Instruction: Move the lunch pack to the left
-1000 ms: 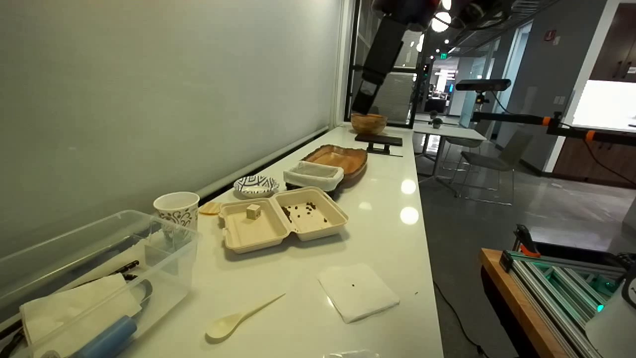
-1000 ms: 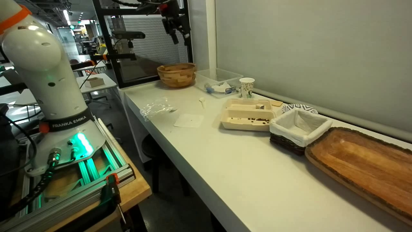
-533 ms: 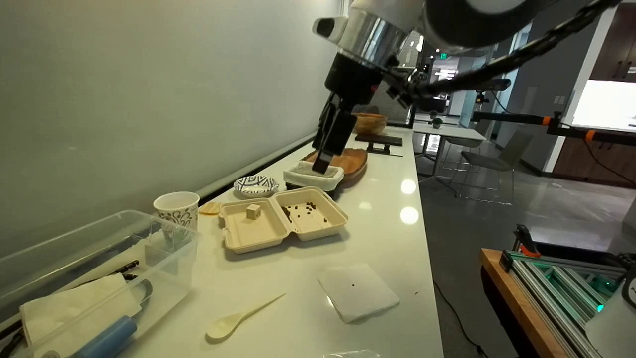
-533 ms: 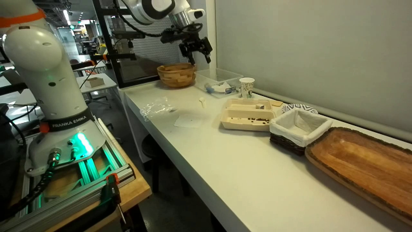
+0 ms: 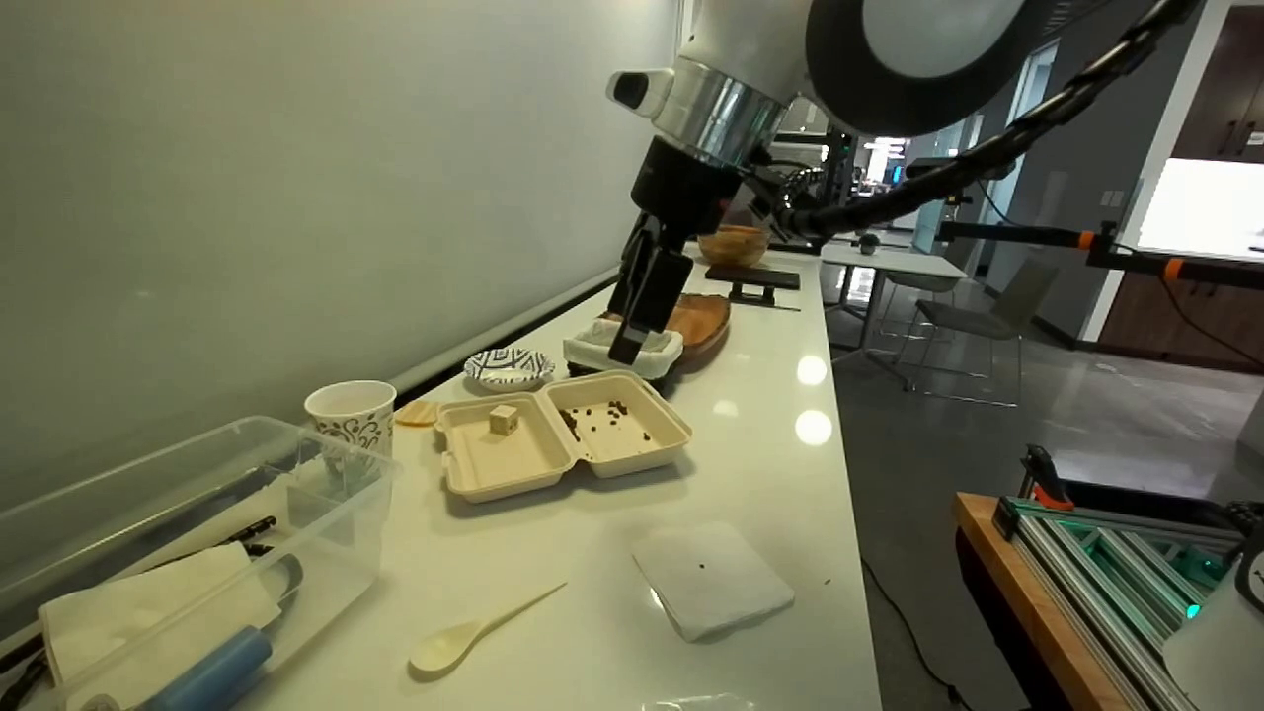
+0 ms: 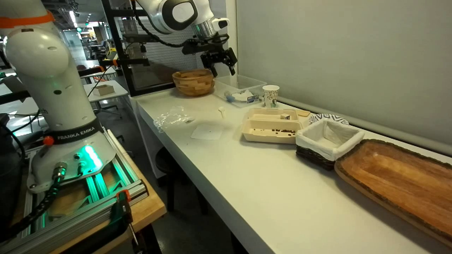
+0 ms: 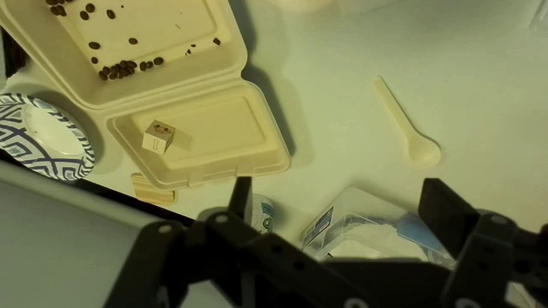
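Wrist view: beige paper-pulp clamshell box (image 7: 184, 87) lies open, upper left of frame, untouched. Black two-fingered gripper (image 7: 340, 194), bottom of frame, jaws spread wide, gripping nothing. We judge nothing done yet: grasp, leftward move, release all remain.

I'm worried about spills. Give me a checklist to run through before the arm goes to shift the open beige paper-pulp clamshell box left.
1. Black two-fingered end effector open, holding nothing: ok.
2. End effector lined up over the beige paper-pulp clamshell box: not ok; in the wrist view the box lies outside its opening.
3. Box shut: not ok; its two square halves lie open.
4. Contents secured: not ok; a small pale printed cube and dark brown oval beans lie loose inside.
5. Box clear of the dark square woven basket with white liner: cannot tell whether they touch.
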`<state>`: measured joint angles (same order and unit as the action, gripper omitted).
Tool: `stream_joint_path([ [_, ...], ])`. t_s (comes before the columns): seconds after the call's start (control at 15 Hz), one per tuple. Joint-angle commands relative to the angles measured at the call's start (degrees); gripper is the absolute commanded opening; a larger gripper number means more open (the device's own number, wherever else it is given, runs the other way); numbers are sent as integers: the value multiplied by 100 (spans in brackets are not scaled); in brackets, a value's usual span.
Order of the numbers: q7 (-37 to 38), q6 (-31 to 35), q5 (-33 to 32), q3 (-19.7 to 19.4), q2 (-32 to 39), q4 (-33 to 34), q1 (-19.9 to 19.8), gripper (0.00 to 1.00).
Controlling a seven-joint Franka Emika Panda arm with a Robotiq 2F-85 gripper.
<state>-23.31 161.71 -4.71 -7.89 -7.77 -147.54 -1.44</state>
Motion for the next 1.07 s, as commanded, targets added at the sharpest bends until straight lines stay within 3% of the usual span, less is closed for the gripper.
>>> stream_joint_path([
  [0.0,-92,284,-447,16,274,99,-174,100],
  [0.27,-1305,931,108,-203,905,216,32,100],
  [0.4,-2076,1234,662,-134,1247,261,54,100],
  [0.6,-3205,1434,1661,355,1714,490,-209,100],
  [1.0,-4581,1438,2671,1479,2672,1313,-1295,100],
])
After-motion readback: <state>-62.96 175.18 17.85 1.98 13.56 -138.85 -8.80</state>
